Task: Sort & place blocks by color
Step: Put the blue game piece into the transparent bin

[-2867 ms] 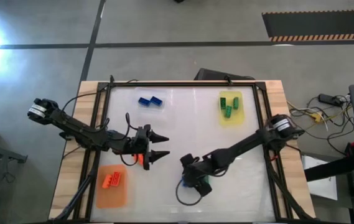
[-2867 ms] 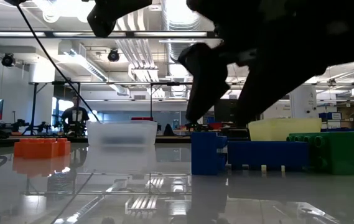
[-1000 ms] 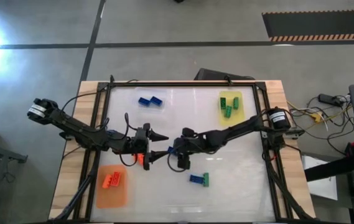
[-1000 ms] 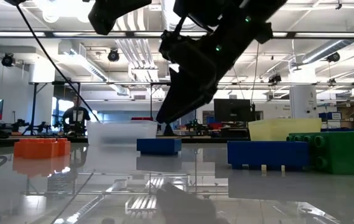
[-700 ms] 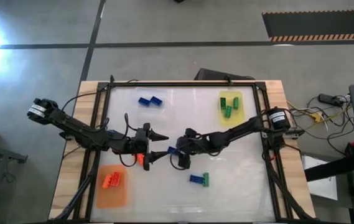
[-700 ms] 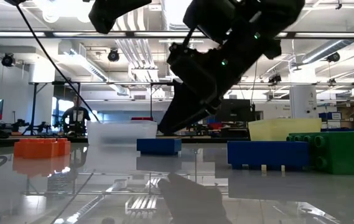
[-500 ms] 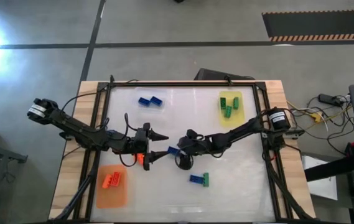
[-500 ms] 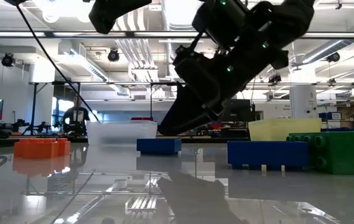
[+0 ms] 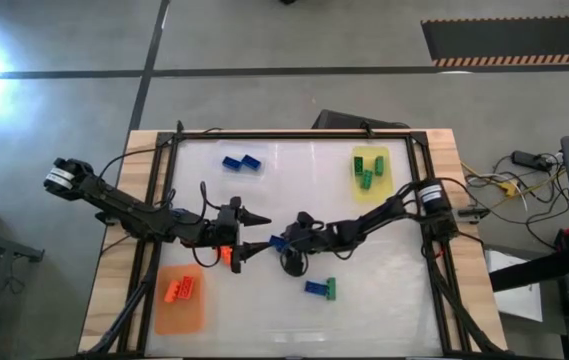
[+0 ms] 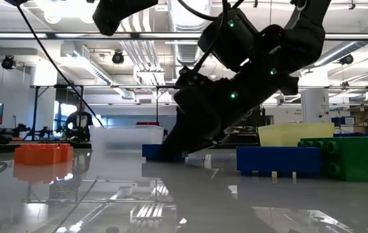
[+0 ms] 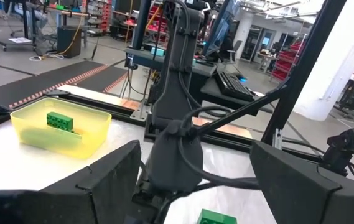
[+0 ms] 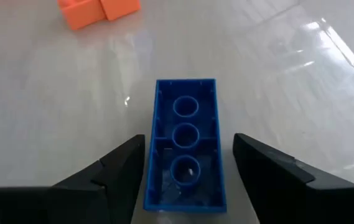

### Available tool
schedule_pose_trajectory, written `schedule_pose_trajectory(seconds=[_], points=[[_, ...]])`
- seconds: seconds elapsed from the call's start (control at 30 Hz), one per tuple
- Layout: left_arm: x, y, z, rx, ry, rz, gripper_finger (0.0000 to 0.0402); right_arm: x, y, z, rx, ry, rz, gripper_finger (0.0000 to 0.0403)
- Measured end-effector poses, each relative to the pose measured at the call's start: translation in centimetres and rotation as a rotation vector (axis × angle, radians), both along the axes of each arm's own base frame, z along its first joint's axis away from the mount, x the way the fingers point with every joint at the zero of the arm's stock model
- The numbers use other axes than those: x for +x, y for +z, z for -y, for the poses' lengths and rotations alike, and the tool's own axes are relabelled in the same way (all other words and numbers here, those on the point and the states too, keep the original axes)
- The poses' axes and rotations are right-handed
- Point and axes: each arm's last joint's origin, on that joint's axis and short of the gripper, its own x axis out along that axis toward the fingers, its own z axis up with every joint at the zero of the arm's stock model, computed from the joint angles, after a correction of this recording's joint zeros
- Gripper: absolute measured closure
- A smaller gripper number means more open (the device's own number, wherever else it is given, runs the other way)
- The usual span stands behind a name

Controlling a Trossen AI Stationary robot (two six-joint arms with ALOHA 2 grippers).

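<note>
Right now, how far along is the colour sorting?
Done: green blocks on the yellow mat, two blue blocks on the clear mat, orange blocks on the orange mat. In hand: the right tool straddles a loose blue block, open. To do: that block, plus a blue and green pair and the stray orange block; the left tool hovers open.

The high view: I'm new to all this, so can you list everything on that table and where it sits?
Blue blocks: two, blue, far side, on clear tray.
Green blocks: about three, green, in yellow tray.
Orange blocks: small cluster, orange, on orange mat.
Stray orange block: one, orange, bare table beside the left end effector.
Middle blue block: one, blue, studs down, table centre.
Blue-and-green pair: two, touching, near side.
Left end effector: one, dark, open, left of centre.
Right end effector: one, dark, open, straddling the middle blue block.
</note>
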Motion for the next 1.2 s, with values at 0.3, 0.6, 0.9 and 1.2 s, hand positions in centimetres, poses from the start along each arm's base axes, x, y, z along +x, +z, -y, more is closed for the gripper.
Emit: schedule_pose_trajectory(seconds=[0.3, 0.6, 0.9, 1.2], points=[[0.0, 0.0, 0.0, 0.021, 0.001, -0.004, 0.0114, 0.1, 0.6, -0.4, -0.049, 0.038, -0.02, 0.026], [0.1, -0.7, 0.0, 0.062, 0.002, -0.039, 0.0114, -2.1, 4.7, -1.0, -0.135, 0.126, -0.058, 0.0279], [1.7, -4.0, 0.6, 0.203, -0.014, -0.162, 0.0114, -6.3, 10.3, -1.5, -0.197, 0.141, 0.232, 0.0279], [4.3, -6.8, 0.4, 0.208, 0.035, -0.112, 0.0114, -7.8, 10.7, -1.4, -0.181, 0.164, 0.401, 0.0279]])
